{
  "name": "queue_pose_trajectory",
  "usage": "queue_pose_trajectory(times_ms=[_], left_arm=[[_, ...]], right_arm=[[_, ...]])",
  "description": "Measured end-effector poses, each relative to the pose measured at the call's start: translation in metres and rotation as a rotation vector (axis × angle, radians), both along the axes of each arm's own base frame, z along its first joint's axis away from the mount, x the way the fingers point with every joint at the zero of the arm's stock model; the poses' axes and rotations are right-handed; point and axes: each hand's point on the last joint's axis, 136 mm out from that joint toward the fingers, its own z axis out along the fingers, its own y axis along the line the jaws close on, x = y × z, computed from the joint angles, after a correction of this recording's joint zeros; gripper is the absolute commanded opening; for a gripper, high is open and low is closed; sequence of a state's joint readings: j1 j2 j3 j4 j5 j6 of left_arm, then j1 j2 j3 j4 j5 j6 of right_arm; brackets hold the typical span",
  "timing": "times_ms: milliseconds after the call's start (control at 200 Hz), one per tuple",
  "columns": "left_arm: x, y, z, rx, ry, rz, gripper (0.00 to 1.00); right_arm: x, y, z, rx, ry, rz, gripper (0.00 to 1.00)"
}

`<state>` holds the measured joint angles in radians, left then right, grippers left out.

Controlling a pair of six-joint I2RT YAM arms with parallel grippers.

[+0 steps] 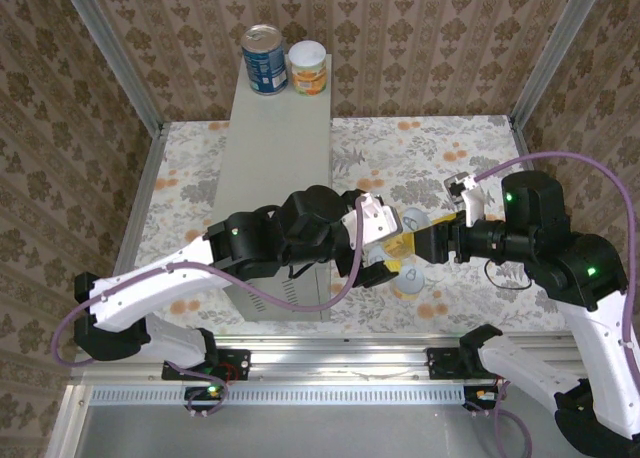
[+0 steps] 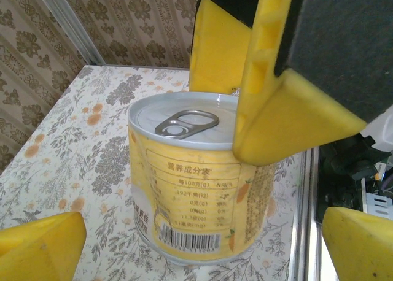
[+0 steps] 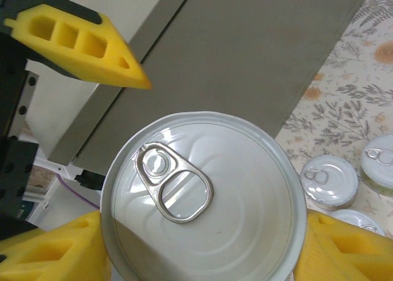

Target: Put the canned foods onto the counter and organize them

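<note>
**Held can (image 3: 209, 201) at the meeting of the two arms.** We see the right gripper (image 3: 202, 247) clamped on this orange-yellow tin, with a yellow finger on either side. The tin is tipped well over and its pull-tab lid faces the right gripper. Its base is clear of the floral floor (image 1: 400, 158). The left gripper (image 2: 198, 249) has its fingers wide apart, one at each lower corner of the left wrist view, and the can is beyond them, untouched. In the top view the two grippers meet right of centre, just beside the right wall of the raised grey surface (image 1: 280, 178). A blue-labelled tin (image 1: 264, 60) and an orange tin (image 1: 308, 68) stand side by side at the far end of that surface, in the upper middle of the frame. Three more tins (image 3: 331, 181) lie at the right of the right wrist view. We judge that the surface lies left of the can, on the left arm's side, so a handover looks likely.
</note>
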<state>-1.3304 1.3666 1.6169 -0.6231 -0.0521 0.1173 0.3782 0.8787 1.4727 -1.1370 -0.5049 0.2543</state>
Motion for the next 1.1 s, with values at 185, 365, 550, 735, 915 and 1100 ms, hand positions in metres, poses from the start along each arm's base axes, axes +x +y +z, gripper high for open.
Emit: queue_pose_trajectory(times_ms=[185,365,550,735,915,1100], left_arm=[[0.002,-0.011,-0.009,0.013,0.000,0.000,0.96],[0.002,-0.016,-0.012,0.019,-0.005,-0.005,0.94],[0.001,-0.017,-0.011,0.017,-0.010,-0.016,0.81],[0.000,-0.017,-0.010,0.014,-0.014,-0.028,0.69],[-0.002,-0.018,-0.009,-0.013,-0.017,-0.038,0.65],[-0.006,-0.017,-0.011,-0.053,-0.010,-0.051,0.62]], right_arm=[[-0.006,0.003,0.007,0.032,0.003,0.020,0.55],[-0.010,0.005,0.012,0.060,0.007,0.032,0.56],[-0.012,0.009,0.017,0.085,0.006,0.047,0.56],[-0.012,0.009,0.020,0.099,0.000,0.041,0.60],[-0.013,0.008,0.021,0.117,-0.017,0.036,0.64],[-0.014,0.010,0.017,0.154,-0.012,0.033,0.76]])
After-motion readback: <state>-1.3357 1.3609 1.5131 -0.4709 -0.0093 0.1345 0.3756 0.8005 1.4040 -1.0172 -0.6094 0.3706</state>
